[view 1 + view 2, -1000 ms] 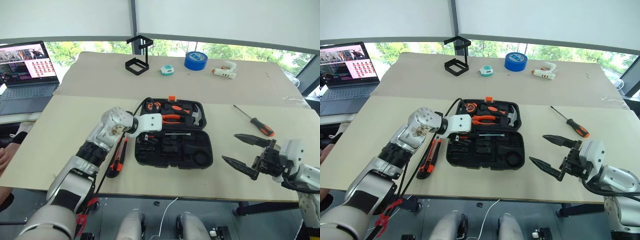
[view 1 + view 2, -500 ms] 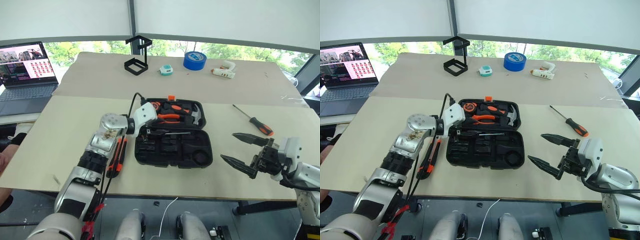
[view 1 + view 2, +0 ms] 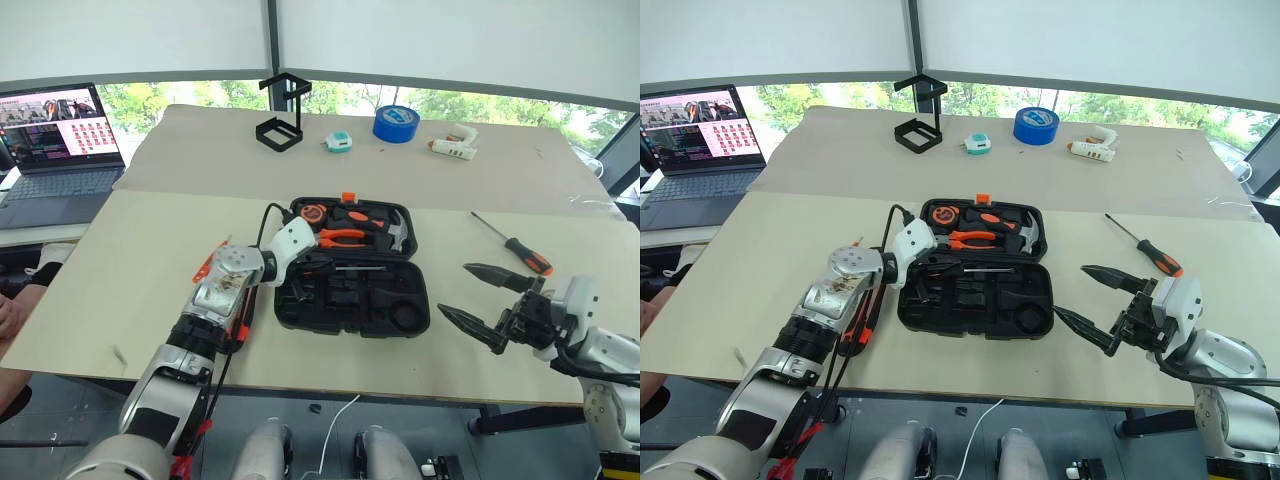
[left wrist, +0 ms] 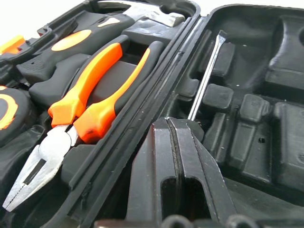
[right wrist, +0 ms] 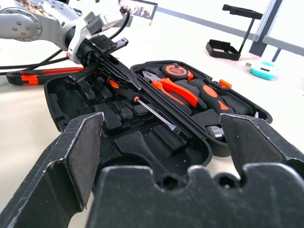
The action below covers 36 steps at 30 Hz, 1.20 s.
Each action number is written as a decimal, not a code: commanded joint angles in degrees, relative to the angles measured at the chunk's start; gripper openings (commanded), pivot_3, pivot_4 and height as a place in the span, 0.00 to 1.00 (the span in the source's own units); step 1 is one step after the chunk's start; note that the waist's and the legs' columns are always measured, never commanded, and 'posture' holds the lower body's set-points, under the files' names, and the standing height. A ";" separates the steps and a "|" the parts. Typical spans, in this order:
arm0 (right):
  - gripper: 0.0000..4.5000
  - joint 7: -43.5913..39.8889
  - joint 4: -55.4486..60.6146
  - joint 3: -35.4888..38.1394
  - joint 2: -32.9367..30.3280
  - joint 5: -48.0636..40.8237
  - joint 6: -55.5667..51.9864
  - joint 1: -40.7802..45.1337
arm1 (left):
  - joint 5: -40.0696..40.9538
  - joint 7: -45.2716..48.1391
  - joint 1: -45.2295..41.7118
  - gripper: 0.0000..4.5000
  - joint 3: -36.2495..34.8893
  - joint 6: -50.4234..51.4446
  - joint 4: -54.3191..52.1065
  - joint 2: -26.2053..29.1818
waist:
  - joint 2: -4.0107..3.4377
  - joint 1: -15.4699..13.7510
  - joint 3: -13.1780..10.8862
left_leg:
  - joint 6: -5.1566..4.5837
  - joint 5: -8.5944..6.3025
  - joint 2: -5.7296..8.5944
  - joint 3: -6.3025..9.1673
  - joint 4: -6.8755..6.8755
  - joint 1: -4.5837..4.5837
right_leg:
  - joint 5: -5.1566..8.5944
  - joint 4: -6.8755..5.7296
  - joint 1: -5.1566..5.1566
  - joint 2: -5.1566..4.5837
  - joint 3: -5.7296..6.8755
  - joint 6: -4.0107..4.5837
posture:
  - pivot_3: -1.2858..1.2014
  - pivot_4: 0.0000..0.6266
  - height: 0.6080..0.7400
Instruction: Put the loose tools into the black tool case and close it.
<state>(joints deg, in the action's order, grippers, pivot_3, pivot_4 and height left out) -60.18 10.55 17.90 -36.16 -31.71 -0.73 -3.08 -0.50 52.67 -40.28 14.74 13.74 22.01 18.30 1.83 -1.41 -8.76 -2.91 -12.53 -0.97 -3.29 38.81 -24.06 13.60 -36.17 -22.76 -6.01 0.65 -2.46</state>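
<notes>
The black tool case [image 3: 392,300] lies open in the middle of the table, with pliers [image 4: 90,95], a hammer and a tape measure seated in its far half. In the near half lies an orange-and-black screwdriver [image 5: 124,91], its shaft [image 4: 206,78] running toward the right. My left gripper [image 3: 303,270] is shut, nothing between its fingers, resting over that screwdriver's handle at the case's left end. The utility knife [image 5: 42,76] lies on the table left of the case, partly under my left arm. A second screwdriver [image 3: 518,246] lies loose to the right. My right gripper [image 3: 455,290] hovers open right of the case.
At the back of the table stand a black open-frame stand [image 3: 280,110], a small teal object [image 3: 337,142], a blue tape roll [image 3: 397,122] and a white glue gun [image 3: 452,145]. A laptop [image 3: 60,140] sits on a side desk at the left.
My left gripper has closed its fingers, rolled its wrist and dipped onto the screwdriver at the case's left end. The right gripper has stayed put, open.
</notes>
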 commanded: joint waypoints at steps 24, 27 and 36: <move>1.00 6.84 -9.78 18.18 3.22 0.58 9.98 -14.07 | 27.56 17.00 18.20 0.99 -22.51 -3.45 -22.69 12.94 | -0.53 0.75 0.27 | -0.18 -0.15 0.01 -0.05 -0.20 0.40 | 0.14 0.13 0.39 -0.39 -0.04 -0.11 | 0.52 0.24 1.00; 1.00 8.93 -14.68 22.53 5.66 2.05 14.34 -19.15 | 30.77 18.68 26.97 0.99 -28.43 -5.41 -24.91 16.03 | -0.54 0.73 0.27 | -0.18 -0.16 0.01 -0.10 -0.44 0.52 | 0.21 0.22 0.41 -0.47 -0.06 -0.03 | 0.52 0.24 1.00; 1.00 11.39 -16.03 22.73 5.73 1.09 14.35 -19.68 | 34.04 18.02 40.36 0.99 -36.73 -6.59 -25.99 19.21 | -0.70 1.23 0.32 | 0.29 -0.42 -0.07 -0.14 -0.75 0.85 | 0.62 0.28 0.45 -0.99 -0.25 0.58 | 0.52 0.24 1.00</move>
<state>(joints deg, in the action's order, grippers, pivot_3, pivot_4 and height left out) -49.40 -7.28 39.86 -28.60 -29.49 13.87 -24.23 31.77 71.42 0.34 -20.62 7.37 -1.07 36.86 1.12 -0.18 -8.44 -2.62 -12.96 -1.04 -3.44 38.06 -23.21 14.22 -35.89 -22.31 -6.99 0.41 -1.88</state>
